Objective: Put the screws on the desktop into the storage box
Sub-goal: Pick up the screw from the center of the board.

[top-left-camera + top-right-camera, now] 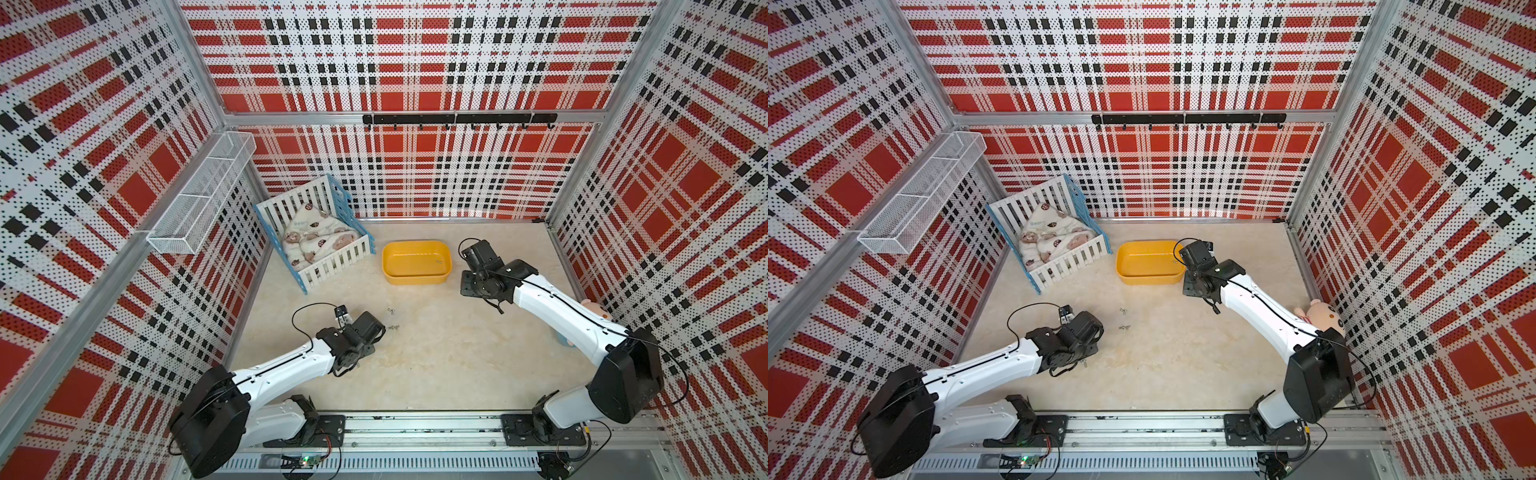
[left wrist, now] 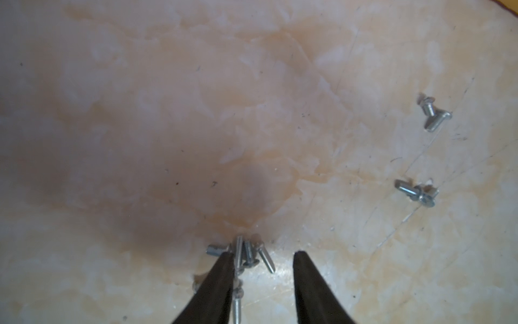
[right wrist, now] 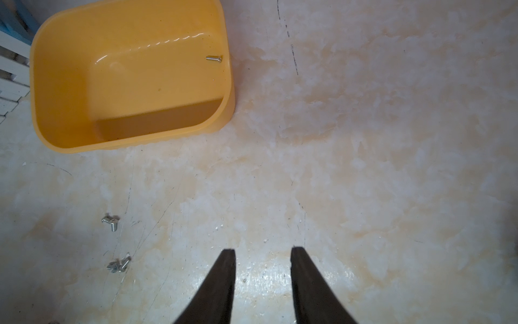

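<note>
In the left wrist view my left gripper (image 2: 264, 253) stands open, low over the desktop (image 2: 252, 126). A small heap of screws (image 2: 248, 254) lies at the tip of one of its fingers (image 2: 221, 277), and another screw lies along that finger's inner side. Nothing is clamped. Two more pairs of screws (image 2: 431, 115) (image 2: 417, 192) lie further off, and both top views show them (image 1: 390, 310) (image 1: 1124, 327). The yellow storage box (image 1: 415, 279) holds one screw (image 3: 214, 58). My right gripper (image 3: 263, 249) is open and empty over bare desktop beside the box (image 3: 56, 84).
A white-and-blue crib (image 1: 316, 237) with bedding stands left of the box. A white wire basket (image 1: 199, 195) hangs on the left wall and a black hook rail (image 1: 457, 119) on the back wall. A plush toy (image 1: 1320, 316) lies behind the right arm.
</note>
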`<action>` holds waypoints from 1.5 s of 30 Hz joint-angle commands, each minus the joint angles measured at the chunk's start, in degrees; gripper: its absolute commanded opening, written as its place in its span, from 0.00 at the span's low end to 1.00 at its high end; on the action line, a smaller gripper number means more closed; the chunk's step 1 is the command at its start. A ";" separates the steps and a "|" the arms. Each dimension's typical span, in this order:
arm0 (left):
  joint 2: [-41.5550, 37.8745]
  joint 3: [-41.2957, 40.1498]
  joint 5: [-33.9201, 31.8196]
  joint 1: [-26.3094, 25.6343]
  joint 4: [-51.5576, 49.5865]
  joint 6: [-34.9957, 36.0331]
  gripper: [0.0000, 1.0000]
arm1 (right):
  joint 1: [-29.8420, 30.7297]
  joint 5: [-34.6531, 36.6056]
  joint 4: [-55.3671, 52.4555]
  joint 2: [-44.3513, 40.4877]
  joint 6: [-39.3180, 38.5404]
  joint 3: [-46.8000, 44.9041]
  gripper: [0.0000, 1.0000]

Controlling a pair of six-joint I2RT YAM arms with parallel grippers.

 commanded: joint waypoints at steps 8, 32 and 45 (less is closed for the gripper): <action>-4.22 -3.62 1.36 1.51 -2.59 -2.27 0.40 | 0.28 -0.55 1.46 -0.20 -0.20 -0.86 0.38; 1.17 -5.22 2.24 4.42 1.50 1.32 0.34 | 0.38 -1.17 2.51 2.35 -0.64 -0.87 0.38; 2.81 -5.13 1.88 4.42 2.15 1.94 0.24 | 0.39 -1.35 3.22 2.66 -0.60 -1.68 0.38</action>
